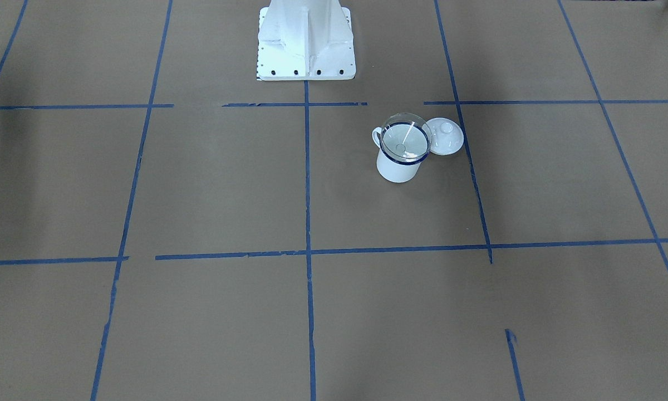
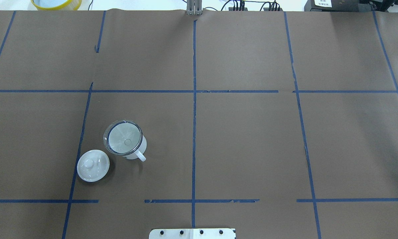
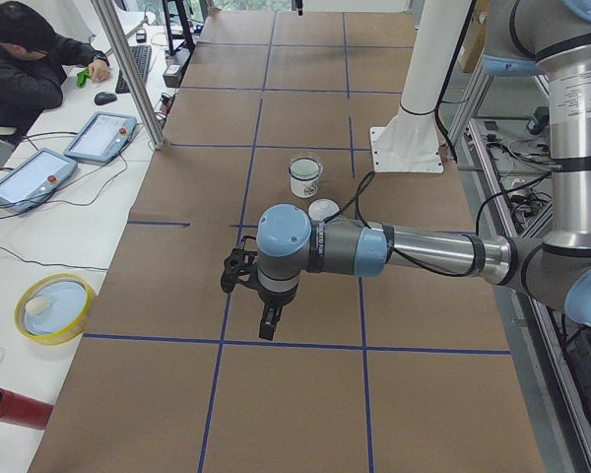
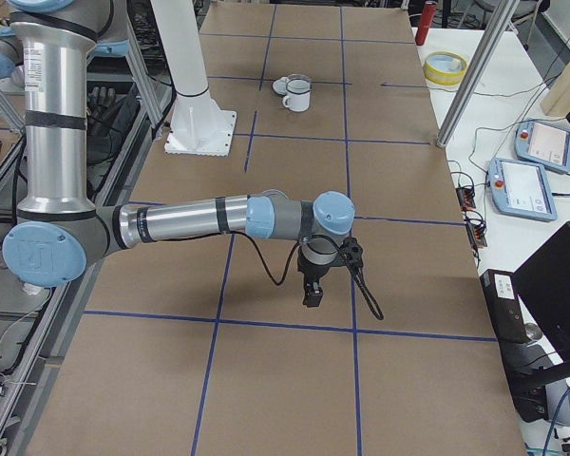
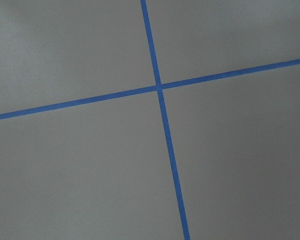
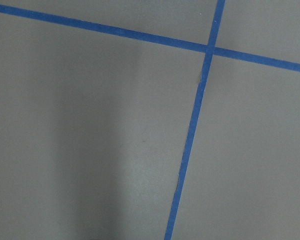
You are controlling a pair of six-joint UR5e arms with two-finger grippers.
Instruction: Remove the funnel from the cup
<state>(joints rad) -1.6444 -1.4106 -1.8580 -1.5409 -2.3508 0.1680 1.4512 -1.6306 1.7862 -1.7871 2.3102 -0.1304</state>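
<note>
One funnel (image 2: 122, 138) sits in the mouth of one cup (image 2: 143, 145), on the left half of the table (image 2: 252, 149), with one white lid (image 2: 93, 165) just beside. Two grippers hang well apart from them; how wide the left gripper (image 3: 267, 323) and the right gripper (image 4: 312, 291) stand I cannot tell, as only side views show them. I think the left one should come from above, pinch the clear rim and lift straight up, so the spout clears without tipping the cup.
</note>
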